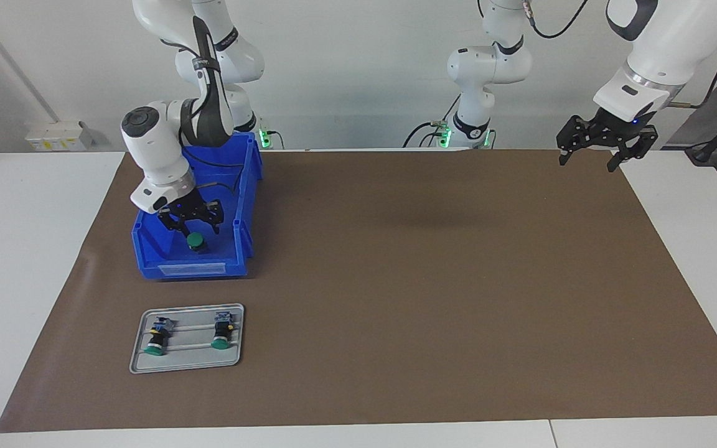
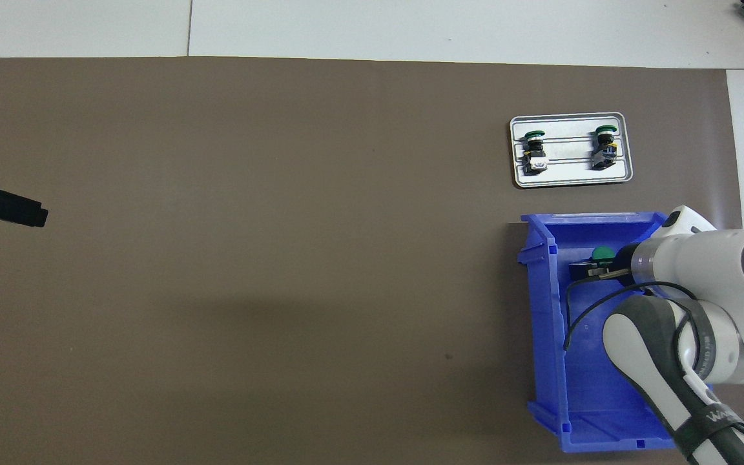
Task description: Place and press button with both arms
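Right gripper point(image 1: 192, 225) hangs splayed open inside the blue plastic bin point(image 1: 243, 205) at the facing view's left, the green-capped black push button point(image 1: 196, 241) upright directly beneath its fingertips, while the open left gripper point(image 1: 589, 158) waits upper right.

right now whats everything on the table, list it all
button: one, green cap, in the blue bin, under the right gripper
blue bin: one, blue, at the right arm's end of the table
buttons on tray: two, green caps on black bodies, lying side by side
tray: one, grey metal, farther from the robots than the bin
mat: one, brown, covers the table
right gripper: black, open, down in the bin over the button
left gripper: black, open, waits raised over the mat's corner
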You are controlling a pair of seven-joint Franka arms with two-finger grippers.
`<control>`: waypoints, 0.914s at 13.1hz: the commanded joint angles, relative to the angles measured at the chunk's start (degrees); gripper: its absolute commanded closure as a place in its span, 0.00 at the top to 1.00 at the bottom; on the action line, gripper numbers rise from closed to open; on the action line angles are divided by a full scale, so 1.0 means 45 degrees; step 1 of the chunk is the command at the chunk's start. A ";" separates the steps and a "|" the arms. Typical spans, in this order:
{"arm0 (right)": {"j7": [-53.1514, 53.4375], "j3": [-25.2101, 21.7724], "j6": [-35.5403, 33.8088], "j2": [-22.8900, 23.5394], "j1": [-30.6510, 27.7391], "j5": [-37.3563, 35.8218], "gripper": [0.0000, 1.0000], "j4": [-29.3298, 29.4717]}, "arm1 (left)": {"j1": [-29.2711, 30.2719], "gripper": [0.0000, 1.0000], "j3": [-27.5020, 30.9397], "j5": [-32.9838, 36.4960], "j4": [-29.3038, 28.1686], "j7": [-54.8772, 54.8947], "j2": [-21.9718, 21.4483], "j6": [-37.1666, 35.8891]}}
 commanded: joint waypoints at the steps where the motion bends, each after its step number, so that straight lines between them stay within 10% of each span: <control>1: 0.0754 0.0117 -0.1144 -0.0403 0.0056 0.0292 1.00 0.1140 | 0.0103 1.00 -0.0071 0.0183 -0.0355 0.0073 -0.0326 -0.0029; 12: 0.2592 0.0000 -1.0069 -0.0052 -0.0588 -0.0665 1.00 0.9616 | 0.0103 1.00 -0.0071 0.0183 -0.0354 0.0073 -0.0326 -0.0048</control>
